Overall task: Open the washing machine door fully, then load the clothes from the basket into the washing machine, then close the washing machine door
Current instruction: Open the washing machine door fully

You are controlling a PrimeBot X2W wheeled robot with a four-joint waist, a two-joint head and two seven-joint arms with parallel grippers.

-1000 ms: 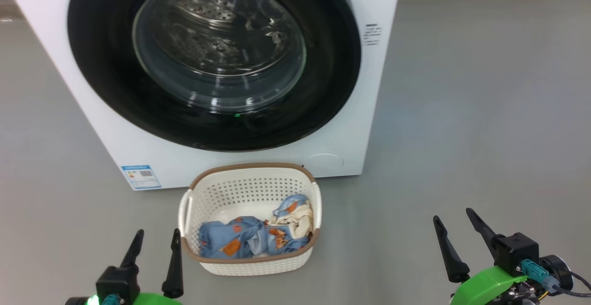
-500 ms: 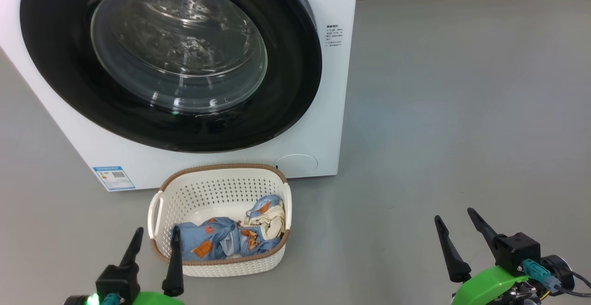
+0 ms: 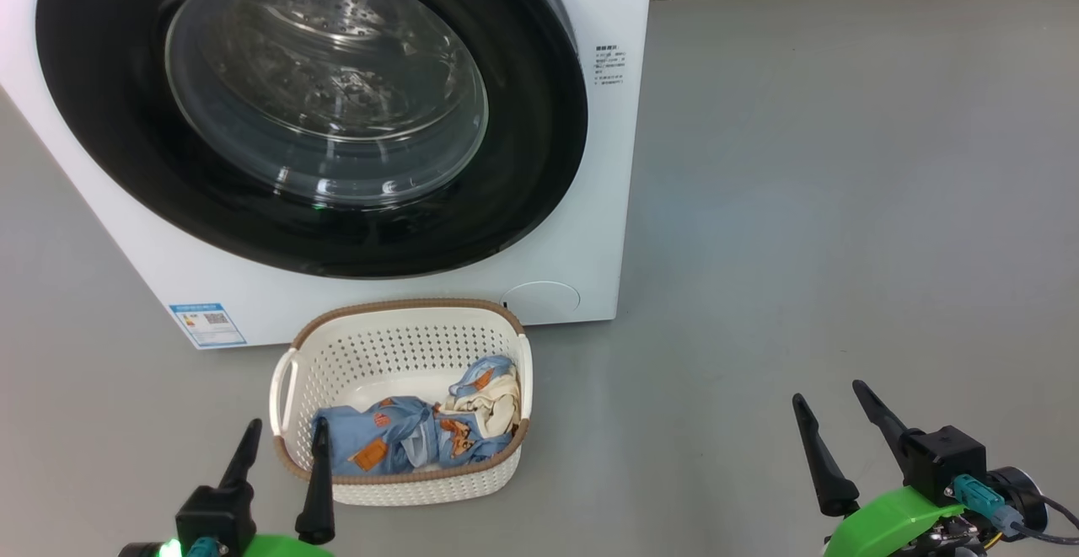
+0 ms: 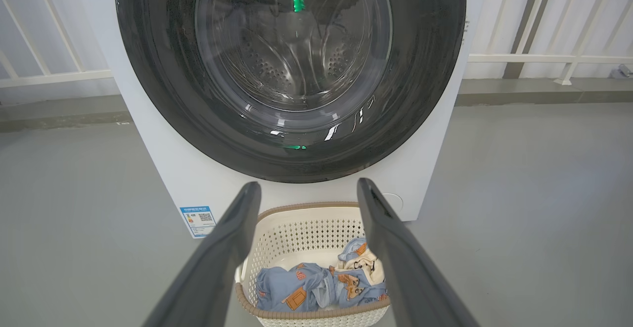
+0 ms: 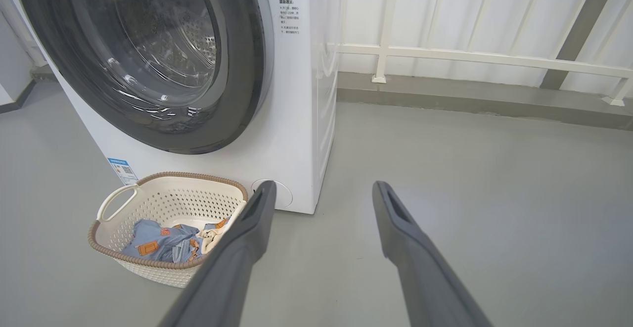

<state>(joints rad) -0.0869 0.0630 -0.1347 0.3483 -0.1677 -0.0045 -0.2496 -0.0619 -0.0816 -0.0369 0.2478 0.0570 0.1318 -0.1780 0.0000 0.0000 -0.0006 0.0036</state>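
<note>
Catching railing [image 5: 474, 59] behind washer [image 5: 296, 119], R wrist.

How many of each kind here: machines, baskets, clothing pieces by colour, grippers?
White front-loading washing machine, black-rimmed round glass door shut: 1
Cream perforated plastic basket: 1
Light-blue fabric bundle with orange patches: 1
Cream-white fabric piece: 1
Open dark-fingered grippers, left gripper, right gripper: 2
Total: 6

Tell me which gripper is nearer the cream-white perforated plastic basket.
Left. The left gripper hangs open at the near-left corner of the cream-white perforated basket; the right gripper stands open well off to its right, above grey floor.
</note>
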